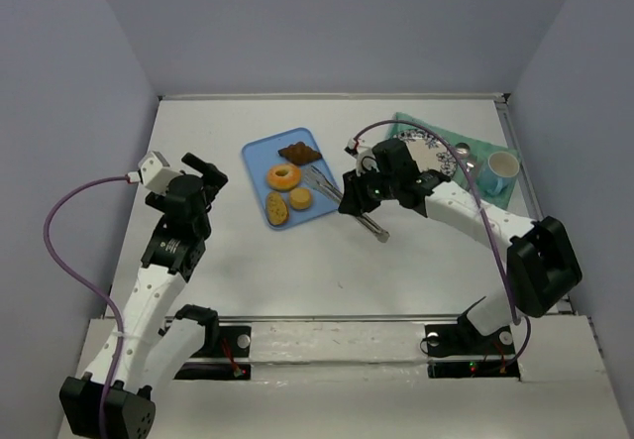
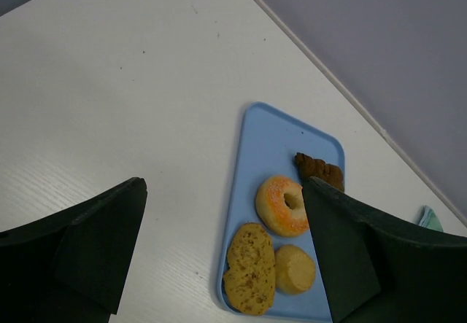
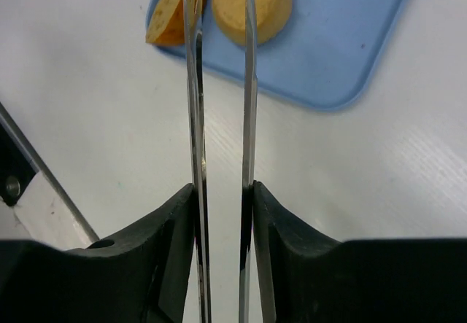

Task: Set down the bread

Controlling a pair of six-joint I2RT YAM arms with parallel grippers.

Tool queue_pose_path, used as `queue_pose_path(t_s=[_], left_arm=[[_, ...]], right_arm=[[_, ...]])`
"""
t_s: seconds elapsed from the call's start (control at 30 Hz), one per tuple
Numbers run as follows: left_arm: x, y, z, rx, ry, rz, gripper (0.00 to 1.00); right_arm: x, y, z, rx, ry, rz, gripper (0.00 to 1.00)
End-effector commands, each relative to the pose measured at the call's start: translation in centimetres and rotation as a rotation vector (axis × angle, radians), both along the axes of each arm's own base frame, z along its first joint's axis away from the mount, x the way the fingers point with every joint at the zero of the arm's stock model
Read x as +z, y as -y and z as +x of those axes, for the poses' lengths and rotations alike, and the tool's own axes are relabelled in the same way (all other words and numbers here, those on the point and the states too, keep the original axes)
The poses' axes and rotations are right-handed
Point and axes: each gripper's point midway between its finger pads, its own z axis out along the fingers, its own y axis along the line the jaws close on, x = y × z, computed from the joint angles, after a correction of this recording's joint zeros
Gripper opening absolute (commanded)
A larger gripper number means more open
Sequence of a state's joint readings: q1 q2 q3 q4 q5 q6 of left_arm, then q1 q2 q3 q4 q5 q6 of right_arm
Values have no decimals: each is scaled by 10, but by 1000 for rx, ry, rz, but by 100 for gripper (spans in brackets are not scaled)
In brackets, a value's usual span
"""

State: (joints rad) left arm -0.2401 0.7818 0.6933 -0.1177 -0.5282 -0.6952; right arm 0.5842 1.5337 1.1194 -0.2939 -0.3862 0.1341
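Observation:
A blue tray [image 1: 260,152] holds a sugared ring doughnut [image 1: 284,176], a brown twisted pastry [image 1: 298,152], a flat toasted bread slice [image 1: 277,208] and a small round bun [image 1: 300,197]. My right gripper [image 1: 359,199] is shut on metal tongs [image 1: 327,186], which reach over the tray's right side. In the right wrist view the tongs [image 3: 193,82] are pinched between the jaws [image 3: 222,192], their two arms apart. One arm passes over the bread slice [image 3: 166,13], the other over the bun [image 3: 252,2]. My left gripper [image 1: 208,176] hangs open and empty, left of the tray [image 2: 263,141].
A patterned plate [image 1: 436,157] lies on a green cloth [image 1: 475,152] at the back right, with a pale cup [image 1: 501,169] beside it. Purple walls close in the table on three sides.

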Motion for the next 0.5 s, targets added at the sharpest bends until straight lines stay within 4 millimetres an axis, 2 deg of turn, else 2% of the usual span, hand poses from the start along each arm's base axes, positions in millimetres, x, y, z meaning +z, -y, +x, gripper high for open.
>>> queue_pose_path(t_s=[0.0,0.1,0.23,0.27,0.47], left_arm=[[12,-5,-4,16,53,-8,99],[14,-5,-6,15,63,-11,99],[13,-5,-7,17,61,-11,99],[14,-5,-7,17,64,-12,99],[15,-6,-6,21,62,-9,99]], right_arm=[[25,-2,-12,35,55,61,44],[18,-3,-15,41,44,41,51],[9,-6,-10,33,34,14,54],[7,-6,-7,28,36,5,57],[-4,-11,2,44,23,-45,59]])
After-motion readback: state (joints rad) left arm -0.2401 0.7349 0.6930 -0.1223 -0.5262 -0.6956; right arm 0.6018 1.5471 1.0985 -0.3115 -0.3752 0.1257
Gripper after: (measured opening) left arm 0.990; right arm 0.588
